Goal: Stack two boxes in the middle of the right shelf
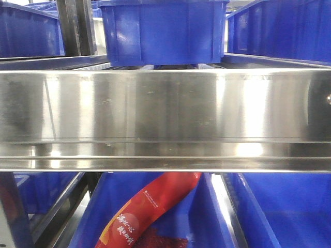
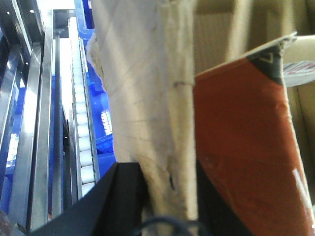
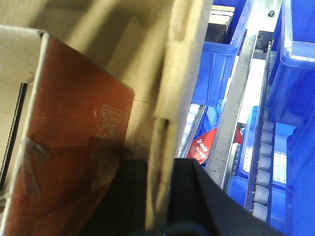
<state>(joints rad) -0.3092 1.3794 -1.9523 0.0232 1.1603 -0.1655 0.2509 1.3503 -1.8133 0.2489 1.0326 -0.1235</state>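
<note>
We start far left in the front view, where a dark upright post (image 1: 75, 28) rises behind the shelf (image 1: 165, 111), whose broad mirror-like front rail runs the full width of the picture. Above the rail, near the middle, sits 1 blue bin (image 1: 163, 31), with more blue bins to either side. Below the rail, another blue bin (image 1: 207, 217) holds a red packet (image 1: 147, 212) with pale lettering. No carton shows in this view.

Over to the left wrist view: at the left edge we see steel rails and a roller track (image 2: 81, 123) with blue bins beside it. In the middle, a wrinkled brown cardboard flap of the box (image 2: 147, 98) fills the frame, and the left gripper (image 2: 167, 196) has its black jaws clenched on that flap, 1 finger on each side. To the right, a red-orange panel (image 2: 241, 147) lies inside the box.

In the right wrist view, the same red-orange panel (image 3: 74, 128) sits at left, with tape on it. The right gripper (image 3: 157, 196) is grasping the box wall (image 3: 177, 73) between its dark jaws. Further right we see blue bins (image 3: 221, 59), a roller track (image 3: 263, 162) and the red packet (image 3: 204, 142).
</note>
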